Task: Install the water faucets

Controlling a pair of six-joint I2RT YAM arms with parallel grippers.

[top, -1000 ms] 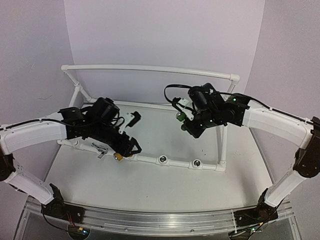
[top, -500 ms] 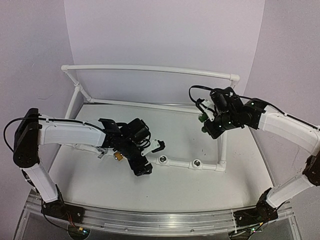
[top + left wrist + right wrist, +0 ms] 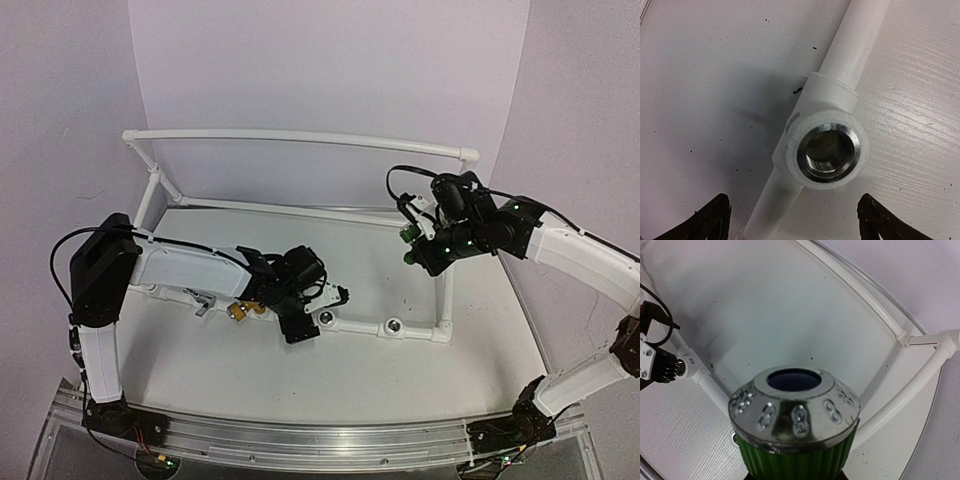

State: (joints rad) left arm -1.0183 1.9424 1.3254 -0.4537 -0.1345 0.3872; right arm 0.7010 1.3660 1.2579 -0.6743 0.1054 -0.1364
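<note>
pipe frame [image 3: 300, 137]: on white table [image 3: 330, 375] | metal-lined sockets [image 3: 395, 327]: in front rail

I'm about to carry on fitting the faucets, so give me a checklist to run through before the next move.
1. Green faucet gripped by right gripper: ok.
2. Green faucet lined up over the open socket: not ok, it is held high, off to the side.
3. Left gripper open and empty: ok.
4. That socket empty, threads showing: ok.
5. Left gripper out of that socket's way: not ok, it hovers right over it.
6. Brass faucet and silver faucet fully seated: cannot tell.
</note>
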